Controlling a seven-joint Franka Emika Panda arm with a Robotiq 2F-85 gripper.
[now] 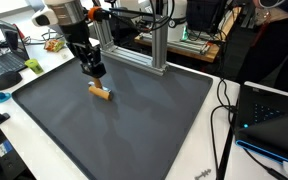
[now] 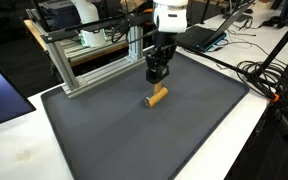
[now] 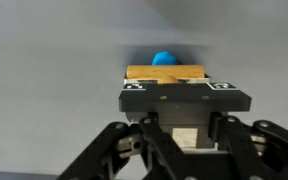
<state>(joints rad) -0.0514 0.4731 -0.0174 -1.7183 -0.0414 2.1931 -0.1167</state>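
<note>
An orange-tan wooden piece (image 1: 102, 94) with a pale end lies low over the dark grey mat (image 1: 154, 120), just in front of the metal frame. In both exterior views my gripper (image 1: 97, 79) points straight down, its dark fingers reaching to the top of the piece (image 2: 158, 97). In the wrist view the tan piece (image 3: 164, 72) sits right at the far edge of the gripper's black plate (image 3: 184, 98), and a blue round tip (image 3: 164, 58) shows beyond it. The jaws are drawn in on the piece, and the plate hides the pads.
An aluminium frame (image 1: 159, 50) stands on the mat's back edge close behind the arm. Laptops (image 1: 274, 110), cables (image 1: 224, 120) and clutter ring the white table (image 2: 9, 140). The mat spreads wide toward the front.
</note>
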